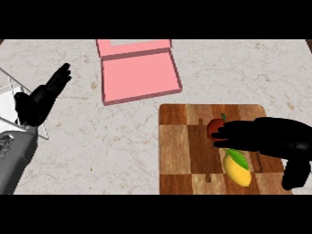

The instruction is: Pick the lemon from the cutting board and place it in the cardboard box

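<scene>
The black right hand [270,139], fingers relaxed and holding nothing, is hovering over the brown wooden cutting board [178,146] near the counter's front edge; it should drop lower to enclose the yellow oval lemon [238,172].

Only a narrow strip of bare bench [111,137] between the cutting board [178,151] and the pink box [139,77], nothing parked there. Wire rack [3,96] hogging the far left edge. Red fruit [216,126] a short way beyond the lemon [238,170], clear gap between.
</scene>
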